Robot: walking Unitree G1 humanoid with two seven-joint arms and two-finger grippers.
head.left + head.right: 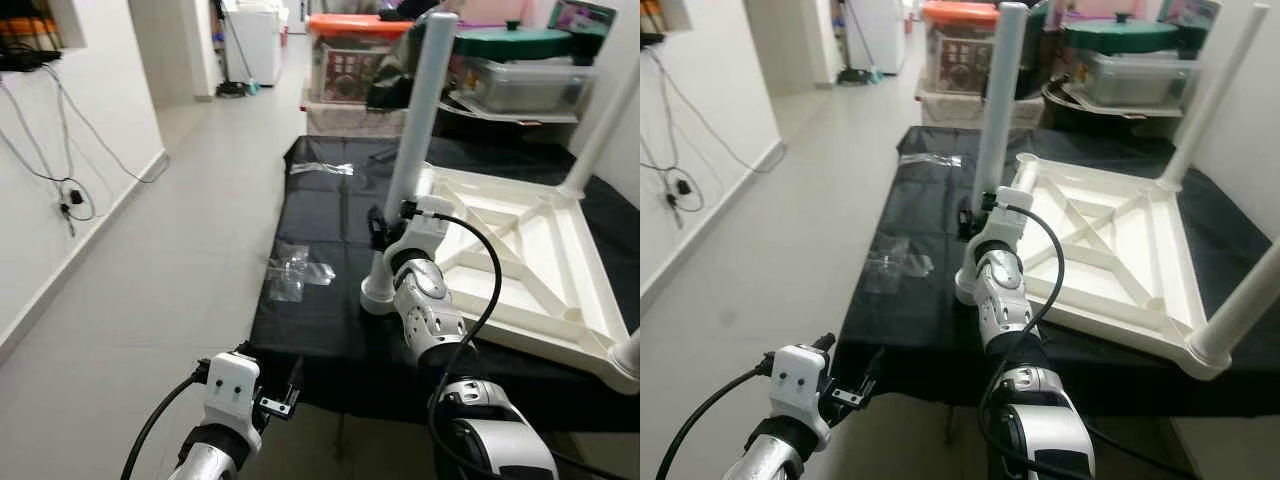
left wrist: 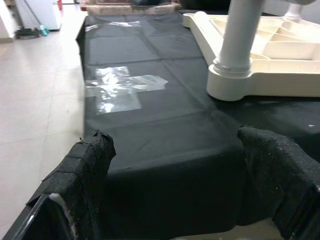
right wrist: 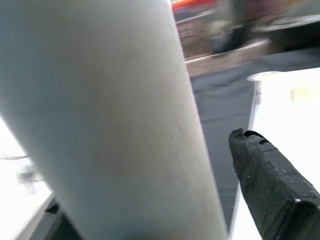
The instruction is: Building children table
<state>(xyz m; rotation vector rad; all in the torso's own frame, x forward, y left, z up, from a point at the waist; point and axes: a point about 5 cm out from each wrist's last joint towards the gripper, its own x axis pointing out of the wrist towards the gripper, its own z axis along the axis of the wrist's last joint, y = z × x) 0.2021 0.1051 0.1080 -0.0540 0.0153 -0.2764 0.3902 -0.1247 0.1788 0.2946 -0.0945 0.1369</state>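
Upturned table (image 1: pixel 520 250) on sheet (image 1: pixel 320 210)

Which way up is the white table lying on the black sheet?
Upside down: the white table rests on its top, ribbed underside facing up, legs pointing upward. The right tool is at the near-left leg.

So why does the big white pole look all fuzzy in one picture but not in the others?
In the right wrist view the white table leg sits right against the camera, so it blurs, and the boxes behind smear too. In the eye views it stands sharp. In the left wrist view the clear plastic wrap shines with glare on the black cloth.
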